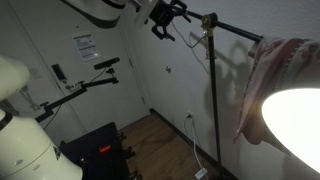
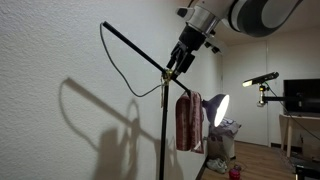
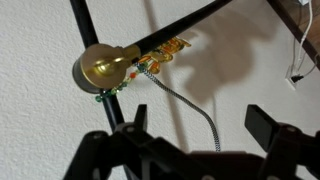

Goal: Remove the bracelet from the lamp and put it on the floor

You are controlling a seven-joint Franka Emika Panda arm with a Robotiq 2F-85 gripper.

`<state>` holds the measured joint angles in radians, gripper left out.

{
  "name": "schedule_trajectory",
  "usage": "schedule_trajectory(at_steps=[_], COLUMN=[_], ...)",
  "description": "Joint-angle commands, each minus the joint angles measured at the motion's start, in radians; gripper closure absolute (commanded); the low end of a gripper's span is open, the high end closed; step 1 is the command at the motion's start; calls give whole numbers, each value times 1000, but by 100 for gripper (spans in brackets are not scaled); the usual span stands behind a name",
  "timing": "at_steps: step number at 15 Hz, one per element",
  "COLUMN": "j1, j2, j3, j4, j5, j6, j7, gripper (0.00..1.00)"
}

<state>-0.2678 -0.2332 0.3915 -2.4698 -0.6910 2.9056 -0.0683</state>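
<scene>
Pinkish cloth (image 2: 188,120), black stand (image 1: 80,93)

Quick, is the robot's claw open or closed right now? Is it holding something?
Claw: open, holding nothing, close to the lamp.

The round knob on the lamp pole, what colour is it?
The knob is brass-gold, clearest in the wrist view.

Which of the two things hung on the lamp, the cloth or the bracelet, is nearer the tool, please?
The bracelet, the small beaded loop at the brass joint, right before the tool; the cloth hangs lower.
</scene>
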Motion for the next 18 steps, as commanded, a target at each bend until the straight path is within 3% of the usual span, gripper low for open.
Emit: schedule_trajectory(at_steps=[1,12,18], j1=[-5,-66,-68], j2=[4,36,79], j3=[-2,-14,-33], j4=[7,45,54], j5=[-38,-253,-270], j6=[22,73,136], j7=[-39,-40,-82], gripper=[0,0,0])
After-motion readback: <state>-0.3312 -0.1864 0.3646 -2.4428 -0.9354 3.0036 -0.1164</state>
